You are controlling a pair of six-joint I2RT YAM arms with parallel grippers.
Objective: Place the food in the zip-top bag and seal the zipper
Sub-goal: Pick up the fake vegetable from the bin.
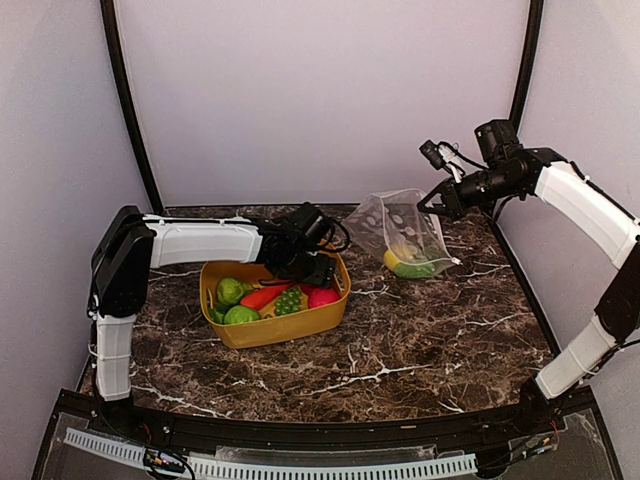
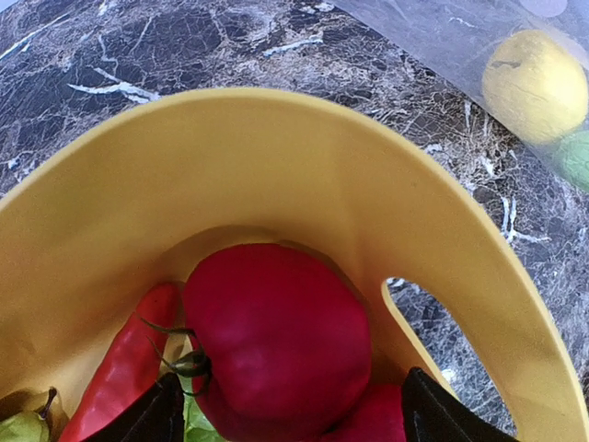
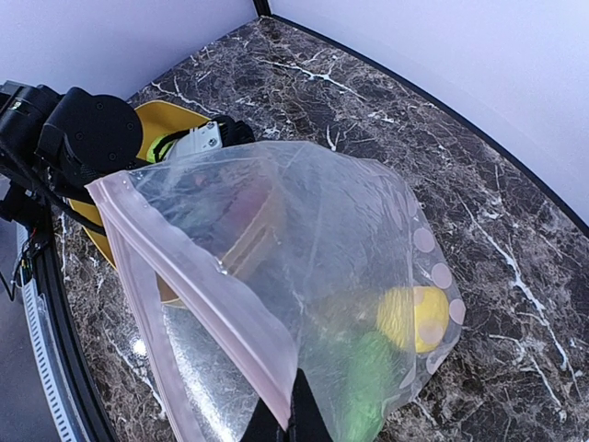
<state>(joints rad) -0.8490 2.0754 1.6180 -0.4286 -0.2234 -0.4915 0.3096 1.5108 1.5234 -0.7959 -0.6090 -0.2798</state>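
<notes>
The yellow tub (image 1: 275, 328) holds food: green round ones (image 1: 231, 290), a carrot (image 1: 262, 297), grapes (image 1: 289, 301) and a red ball (image 1: 322, 296). My left gripper (image 1: 318, 268) reaches down into the tub's right end. In the left wrist view it (image 2: 294, 419) stands open, one finger on each side of the red ball (image 2: 276, 341). The zip-top bag (image 1: 400, 230) hangs with its mouth open toward the tub, and a lemon (image 3: 414, 318) and a green piece (image 3: 363, 378) lie inside it. My right gripper (image 3: 294, 419) is shut on the bag's mouth edge by the zipper (image 3: 184, 267).
The tub wall (image 2: 230, 166) with its handle slot curves close around the left fingers. Dark marble tabletop (image 1: 400, 350) lies between tub and bag. Pale walls enclose the back and sides.
</notes>
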